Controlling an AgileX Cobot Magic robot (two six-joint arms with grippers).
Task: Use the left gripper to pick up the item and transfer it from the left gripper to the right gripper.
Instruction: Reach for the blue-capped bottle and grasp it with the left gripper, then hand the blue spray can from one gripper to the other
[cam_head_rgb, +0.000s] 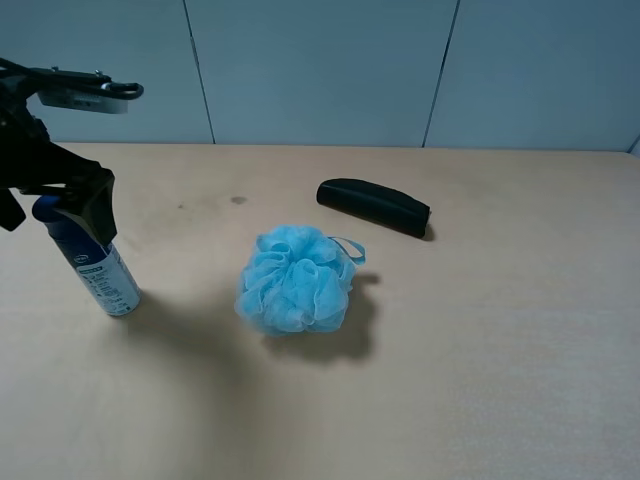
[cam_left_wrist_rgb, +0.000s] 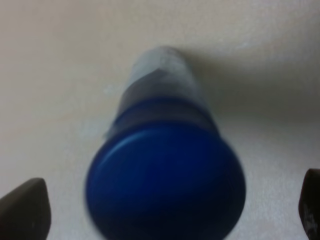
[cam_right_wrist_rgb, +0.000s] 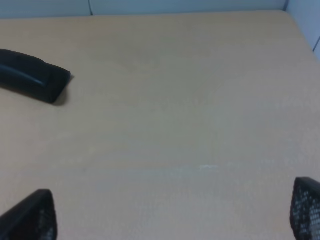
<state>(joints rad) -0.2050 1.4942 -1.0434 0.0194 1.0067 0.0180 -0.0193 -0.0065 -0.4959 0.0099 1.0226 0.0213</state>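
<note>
Here, tan table (cam_head_rgb: 480, 380), grey-blue wall (cam_head_rgb: 320, 70), left end effector (cam_left_wrist_rgb: 167, 207) spread around bottle (cam_head_rgb: 105, 270), right end effector (cam_right_wrist_rgb: 168, 212) spread wide.

Pale tan desk (cam_head_rgb: 480, 380) carrying three things.

The top is plain and smooth, with two small dark marks (cam_head_rgb: 238, 200) toward its far side. A light-blue mesh bath puff (cam_head_rgb: 295, 280) sits near the middle and throws a soft shadow to its right. A long black case (cam_head_rgb: 373, 206) lies flat at a slant, farther back and to the right, near the puff but not touching it. At the left edge a slim bottle (cam_head_rgb: 105, 275) with a white label stands on its base, upright, well apart from the puff.
</note>
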